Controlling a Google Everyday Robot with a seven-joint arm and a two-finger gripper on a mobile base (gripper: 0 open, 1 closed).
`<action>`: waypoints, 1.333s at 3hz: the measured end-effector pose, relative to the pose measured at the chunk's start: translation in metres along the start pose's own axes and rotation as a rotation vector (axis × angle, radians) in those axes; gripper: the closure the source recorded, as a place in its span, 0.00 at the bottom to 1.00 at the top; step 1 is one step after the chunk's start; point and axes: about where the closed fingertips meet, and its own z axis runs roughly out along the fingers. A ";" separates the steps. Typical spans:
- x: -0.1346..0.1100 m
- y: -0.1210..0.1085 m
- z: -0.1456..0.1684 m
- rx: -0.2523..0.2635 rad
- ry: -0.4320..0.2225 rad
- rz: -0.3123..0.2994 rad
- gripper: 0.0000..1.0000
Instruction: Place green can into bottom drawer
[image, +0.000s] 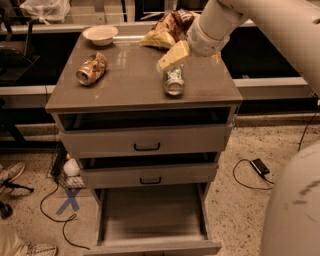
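Observation:
The green can (174, 80) lies on its side on the cabinet top (125, 82), its silver end facing me, right of centre. My gripper (171, 57) hangs from the white arm at the upper right and sits directly over the far end of the can, close to it or touching it. The bottom drawer (150, 214) is pulled out below, and its plain floor shows with nothing on it. The two upper drawers with black handles are slightly open.
A tan-brown can (92, 69) lies on the left of the top. A white bowl (100, 35) stands at the back left and a crumpled snack bag (167, 30) at the back. Cables, a blue X mark (69, 199) and a small black device (260, 166) lie on the floor.

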 end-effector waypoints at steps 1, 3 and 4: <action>-0.010 0.006 0.026 0.059 0.047 0.025 0.00; -0.020 -0.006 0.063 0.116 0.120 0.084 0.00; -0.019 -0.009 0.077 0.123 0.148 0.100 0.18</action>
